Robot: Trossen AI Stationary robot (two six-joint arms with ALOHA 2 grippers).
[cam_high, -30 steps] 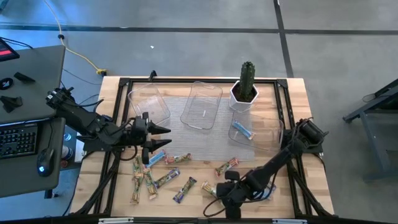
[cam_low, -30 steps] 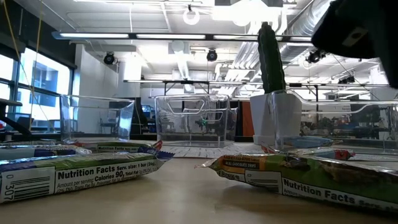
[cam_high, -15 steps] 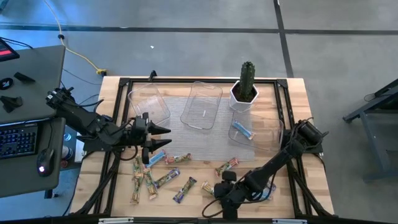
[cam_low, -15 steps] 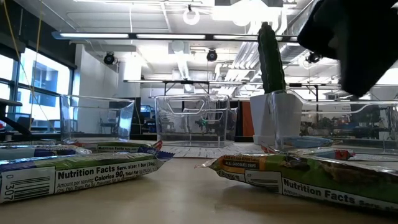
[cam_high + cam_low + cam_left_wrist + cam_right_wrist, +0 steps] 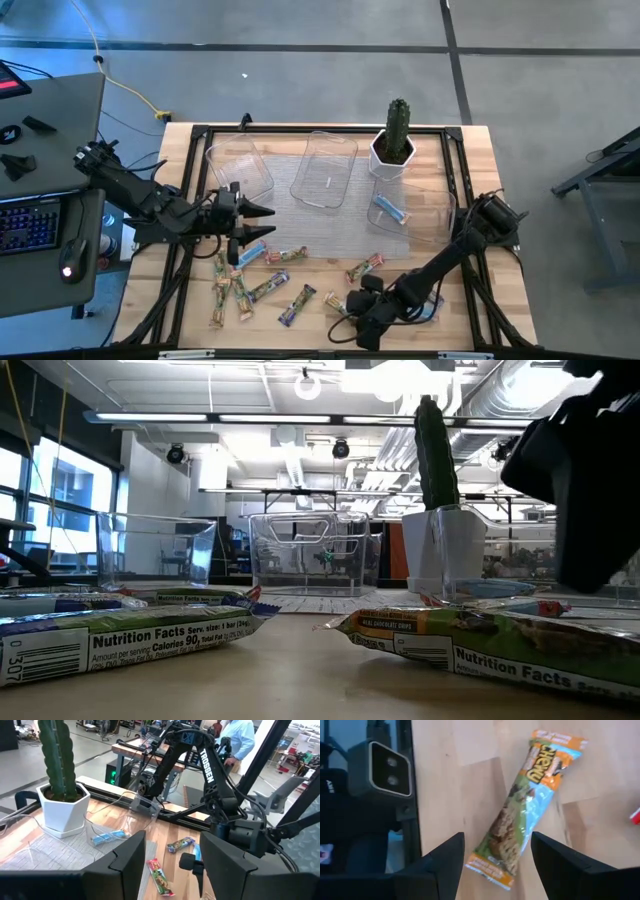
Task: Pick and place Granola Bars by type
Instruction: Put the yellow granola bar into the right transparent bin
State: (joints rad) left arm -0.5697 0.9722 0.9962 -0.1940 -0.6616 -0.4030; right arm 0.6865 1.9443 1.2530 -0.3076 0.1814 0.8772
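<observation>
While right fingers point(image 5: 495, 865) hang part open, empty, granola bar point(image 5: 525, 810) lies just ahead between them, long axis 1-to-7 o'clock. Left fingers point(image 5: 262, 222) open, empty, farther.

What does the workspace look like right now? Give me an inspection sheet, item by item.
Surface: wooden table with a grey mat in the middle.
Job's things: granola bars scattered along the near edge; one blue bar in the right clear tray; the other two trays look empty.
Clutter: potted cactus at the back.
Grippers: left gripper open, above the left bars; right gripper open, fingers either side of a green-tan bar, not gripping it.
Cables: yellow cable on the floor.
Surroundings: desk with keyboard at left; a person beyond the table.
</observation>
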